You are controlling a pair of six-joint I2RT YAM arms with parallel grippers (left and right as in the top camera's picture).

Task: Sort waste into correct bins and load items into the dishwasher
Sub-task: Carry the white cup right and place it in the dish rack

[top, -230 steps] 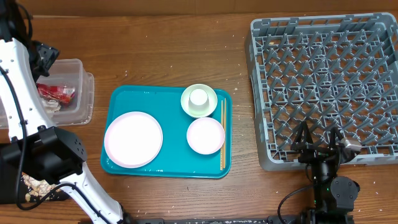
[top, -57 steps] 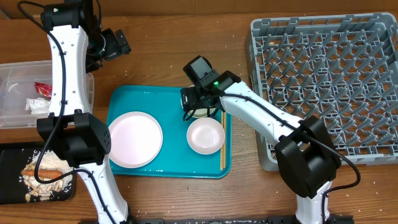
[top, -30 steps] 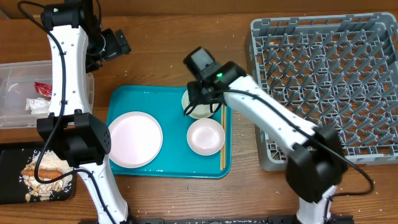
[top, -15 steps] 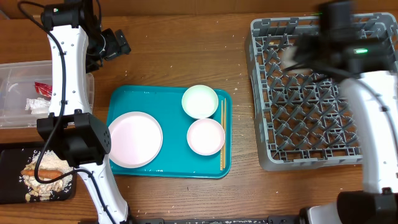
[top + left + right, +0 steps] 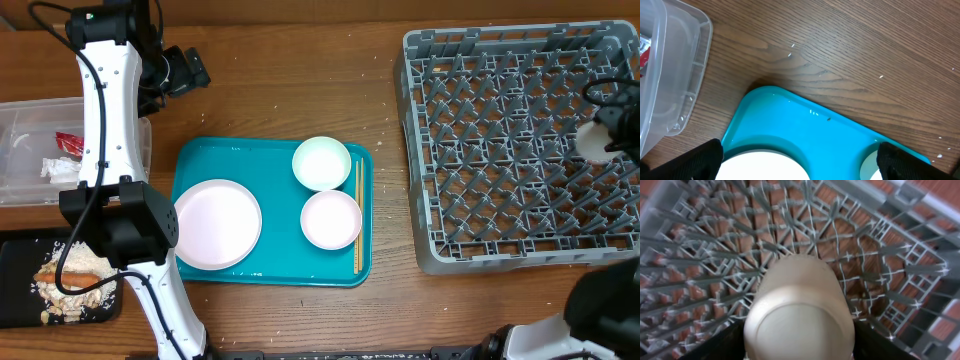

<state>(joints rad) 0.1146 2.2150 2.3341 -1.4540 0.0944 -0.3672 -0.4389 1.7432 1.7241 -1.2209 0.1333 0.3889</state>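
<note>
My right gripper [image 5: 600,135] is opening to let go of the small white cup [image 5: 799,315], bottom toward the camera, over the right side of the grey dish rack [image 5: 500,80]; the cup also shows in the overhead view [image 5: 592,141]. On the teal tray [image 5: 270,265] lie the pinkish-white plate [image 5: 213,223], a pale green bowl [image 5: 321,162] and a white bowl [image 5: 331,219]. My left gripper [image 5: 799,162] is open and empty above the tray's far edge. The clear tub [image 5: 30,150] holds the red wrapper [image 5: 68,143] and the white tissue [image 5: 58,168]. The black tray [image 5: 12,250] holds the sausage stick [image 5: 70,268] and crumbs.
Wooden chopsticks [image 5: 357,215] lie along the teal tray's right side. The clear tub's corner shows in the left wrist view [image 5: 670,75]. The left arm [image 5: 105,110] stretches over the table's left side. Small crumbs dot the wooden table.
My right gripper took the cup out of the green bowl on the teal tray and carried it right, over the dish rack. The left arm has moved right and a little lower.
</note>
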